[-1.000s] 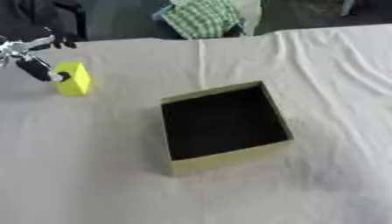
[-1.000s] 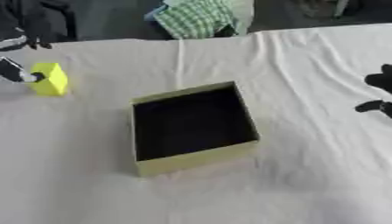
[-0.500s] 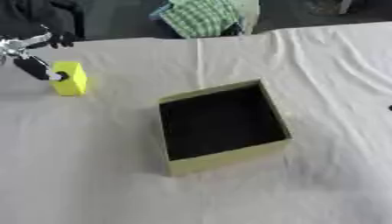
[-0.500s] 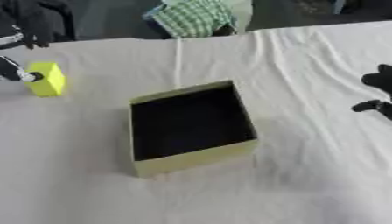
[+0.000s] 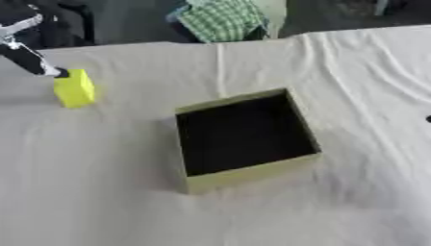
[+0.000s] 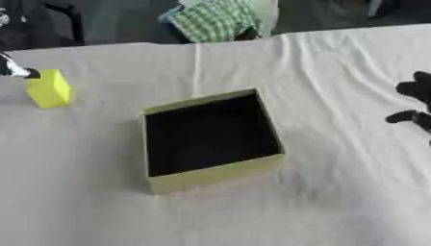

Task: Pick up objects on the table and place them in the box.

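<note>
A yellow block (image 5: pixel 74 89) stands on the white cloth at the far left. My left hand (image 5: pixel 29 56) reaches in from the upper left, and a straight black finger touches the block's top left corner; nothing is curled round the block. An open olive-yellow box (image 5: pixel 252 173) with a dark inside sits mid-table, to the right of the block and apart from it. My right hand (image 6: pixel 414 103) rests open at the right edge of the right eye view, well clear of the box, holding nothing.
The white tablecloth (image 5: pixel 353 81) is creased at the back right. A green checked cloth (image 5: pixel 223 19) lies past the table's far edge, and dark shapes (image 5: pixel 63 19) stand at the far left behind my left hand.
The view is practically unchanged. My left hand stays against the yellow block, and my right hand has not moved.
</note>
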`<act>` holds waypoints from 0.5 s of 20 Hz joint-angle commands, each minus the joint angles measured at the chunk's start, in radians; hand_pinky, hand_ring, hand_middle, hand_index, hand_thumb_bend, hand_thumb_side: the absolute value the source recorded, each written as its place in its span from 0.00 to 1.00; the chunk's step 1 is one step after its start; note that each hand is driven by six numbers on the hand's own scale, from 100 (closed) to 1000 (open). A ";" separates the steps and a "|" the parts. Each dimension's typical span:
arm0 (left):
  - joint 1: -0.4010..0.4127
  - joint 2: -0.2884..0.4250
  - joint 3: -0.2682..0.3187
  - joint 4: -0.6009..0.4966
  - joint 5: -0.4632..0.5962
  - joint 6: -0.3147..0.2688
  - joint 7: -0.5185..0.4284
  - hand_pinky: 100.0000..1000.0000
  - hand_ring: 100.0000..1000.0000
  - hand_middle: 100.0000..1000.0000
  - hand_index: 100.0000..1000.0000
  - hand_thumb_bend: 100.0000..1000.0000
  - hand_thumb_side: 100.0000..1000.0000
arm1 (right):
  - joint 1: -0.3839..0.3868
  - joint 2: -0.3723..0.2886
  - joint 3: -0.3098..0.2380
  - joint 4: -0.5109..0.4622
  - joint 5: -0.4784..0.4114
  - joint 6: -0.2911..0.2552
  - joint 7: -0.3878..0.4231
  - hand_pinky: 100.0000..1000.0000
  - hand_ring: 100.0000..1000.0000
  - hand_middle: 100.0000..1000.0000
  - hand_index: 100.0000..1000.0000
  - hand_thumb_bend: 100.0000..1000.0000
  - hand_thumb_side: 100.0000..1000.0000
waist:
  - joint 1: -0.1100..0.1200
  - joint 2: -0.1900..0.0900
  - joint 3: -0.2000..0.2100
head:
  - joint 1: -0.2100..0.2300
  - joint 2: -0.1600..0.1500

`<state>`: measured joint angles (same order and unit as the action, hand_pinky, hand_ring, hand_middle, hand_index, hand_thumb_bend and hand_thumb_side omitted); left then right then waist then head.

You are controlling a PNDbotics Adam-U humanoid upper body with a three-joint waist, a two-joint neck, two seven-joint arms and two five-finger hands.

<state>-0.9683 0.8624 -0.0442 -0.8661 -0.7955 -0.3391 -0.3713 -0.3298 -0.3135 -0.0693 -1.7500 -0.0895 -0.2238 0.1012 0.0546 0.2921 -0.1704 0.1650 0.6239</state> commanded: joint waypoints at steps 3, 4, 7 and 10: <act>-0.010 0.044 0.004 -0.014 0.000 0.002 -0.043 0.79 0.75 0.75 0.84 0.60 0.08 | -0.008 -0.018 -0.008 -0.010 0.005 -0.004 0.005 0.52 0.84 0.70 0.85 0.00 0.73 | -0.002 -0.023 0.001 | 0.000 -0.005; -0.008 0.042 0.002 -0.012 -0.002 0.001 -0.052 0.79 0.75 0.75 0.84 0.60 0.08 | -0.008 -0.018 -0.008 -0.010 0.005 -0.004 0.005 0.52 0.84 0.70 0.85 0.00 0.73 | -0.003 -0.022 0.001 | 0.001 -0.005; -0.004 0.035 0.000 -0.006 -0.008 -0.002 -0.078 0.79 0.75 0.75 0.83 0.60 0.09 | -0.008 -0.017 -0.009 -0.009 0.005 -0.004 0.006 0.52 0.84 0.70 0.85 0.00 0.73 | -0.003 -0.021 0.001 | 0.002 -0.003; 0.001 0.025 -0.003 0.003 -0.010 -0.003 -0.103 0.79 0.75 0.74 0.83 0.60 0.09 | -0.008 -0.016 -0.008 -0.008 0.005 -0.004 0.007 0.52 0.84 0.70 0.85 0.00 0.73 | -0.004 -0.020 0.000 | 0.005 0.000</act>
<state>-0.9557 0.8602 -0.0501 -0.8572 -0.8011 -0.3413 -0.4631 -0.3296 -0.3135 -0.0706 -1.7496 -0.0895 -0.2267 0.1044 0.0534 0.2919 -0.1707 0.1661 0.6239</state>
